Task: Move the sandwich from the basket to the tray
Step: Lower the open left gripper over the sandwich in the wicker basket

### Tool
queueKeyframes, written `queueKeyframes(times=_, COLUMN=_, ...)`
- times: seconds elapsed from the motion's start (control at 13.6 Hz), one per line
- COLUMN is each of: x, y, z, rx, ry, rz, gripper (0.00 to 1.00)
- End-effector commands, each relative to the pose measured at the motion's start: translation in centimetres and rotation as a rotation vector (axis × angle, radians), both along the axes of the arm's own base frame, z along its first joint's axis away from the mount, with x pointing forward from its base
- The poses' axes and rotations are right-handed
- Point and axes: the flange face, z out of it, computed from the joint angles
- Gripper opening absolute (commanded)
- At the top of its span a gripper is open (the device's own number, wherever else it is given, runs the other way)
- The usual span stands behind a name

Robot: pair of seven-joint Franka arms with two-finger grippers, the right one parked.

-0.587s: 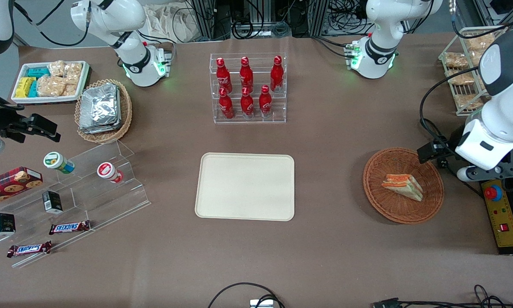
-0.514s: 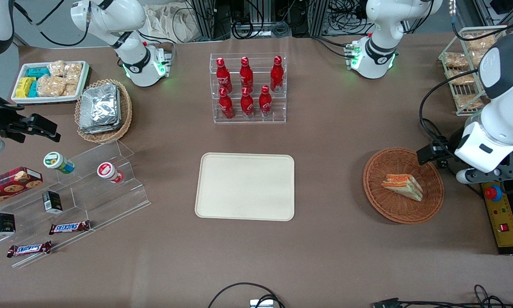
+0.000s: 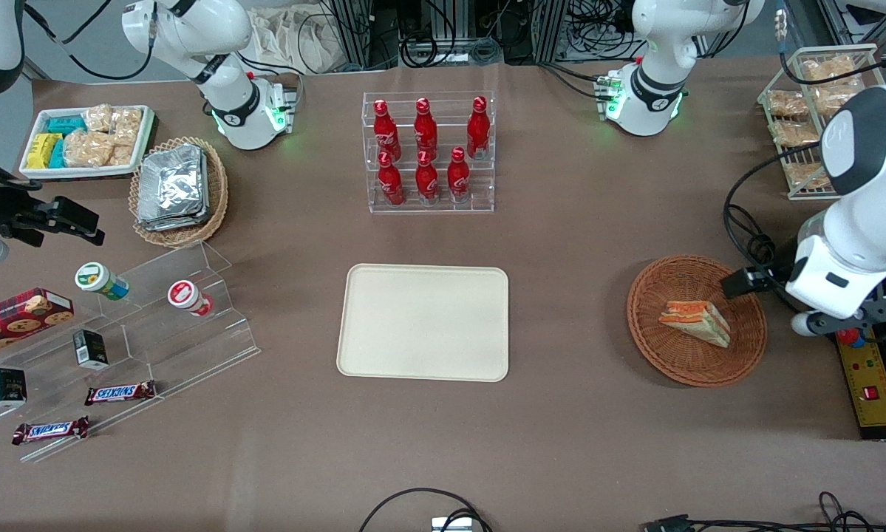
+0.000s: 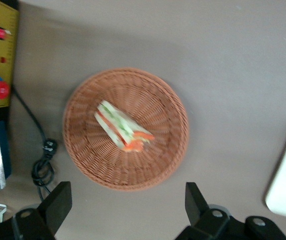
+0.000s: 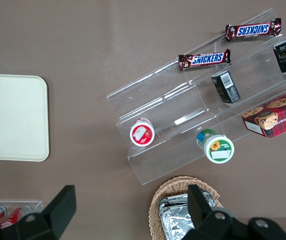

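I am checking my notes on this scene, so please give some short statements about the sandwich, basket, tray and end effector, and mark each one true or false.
1. The sandwich lies in the basket. True.
2. The tray already holds a sandwich. False: nothing lies on it.
3. The end effector is shut on the sandwich. False: it is open and apart from the sandwich, which lies free in the basket.
4. The bottles stand farther from the front camera than the tray. True.
5. The basket stands on the tray. False: it stands on the table, toward the working arm's end.
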Motion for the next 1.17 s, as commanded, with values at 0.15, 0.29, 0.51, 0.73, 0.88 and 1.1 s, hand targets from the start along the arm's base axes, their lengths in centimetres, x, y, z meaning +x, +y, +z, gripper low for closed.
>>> queueKeyframes(times=0.15, x=1.3, y=1.3, z=-5.1, rx=0.033, ry=-0.002, rz=0.377, gripper=1.0)
queueKeyframes(times=0.29, x=1.8, y=0.8, z=-7.1, rx=-0.021, ry=-0.04, rz=0.538, gripper=1.0)
queueKeyframes(times=0.51, x=1.7, y=0.7, z=-10.9, rx=-0.004, ry=-0.018, rz=0.807, gripper=1.0)
queueKeyframes(times=0.73, x=1.1, y=0.8, z=-16.0, rx=0.048, ry=0.051, rz=0.927, gripper=1.0)
queueKeyframes(times=0.88, x=1.2, y=1.3, z=-17.5, rx=0.055, ry=0.07, rz=0.965, gripper=1.0)
queueKeyframes(times=1.1, x=1.5, y=2.3, z=-19.5, rx=0.047, ry=0.052, rz=1.058, gripper=1.0)
